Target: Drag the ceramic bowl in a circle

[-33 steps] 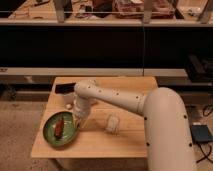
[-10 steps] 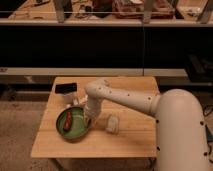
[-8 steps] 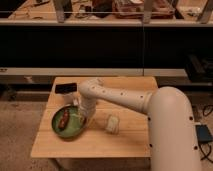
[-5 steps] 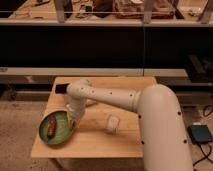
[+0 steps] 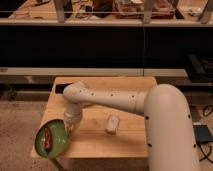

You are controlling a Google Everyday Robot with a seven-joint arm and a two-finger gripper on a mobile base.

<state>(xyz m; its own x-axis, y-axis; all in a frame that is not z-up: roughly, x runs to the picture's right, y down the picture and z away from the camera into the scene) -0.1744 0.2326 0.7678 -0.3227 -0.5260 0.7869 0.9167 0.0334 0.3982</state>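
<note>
The ceramic bowl (image 5: 55,142) is a shallow, glossy green dish at the table's front left corner. It is tilted, and part of it hangs past the table's left edge. A small red-brown elongated item (image 5: 47,138) lies in it. My gripper (image 5: 69,126) reaches down from the white arm (image 5: 115,100) and is shut on the bowl's right rim. The wrist hides the fingertips.
A small pale rectangular block (image 5: 113,124) lies on the wooden table (image 5: 125,85), right of the gripper. A dark flat object (image 5: 59,88) sits at the table's back left corner. Dark shelving stands behind the table, and a blue thing (image 5: 204,134) is on the floor at the right.
The gripper has swept the bowl from the table's left middle toward the front left corner. The bowl now overhangs the edge. The pale block has not moved.
</note>
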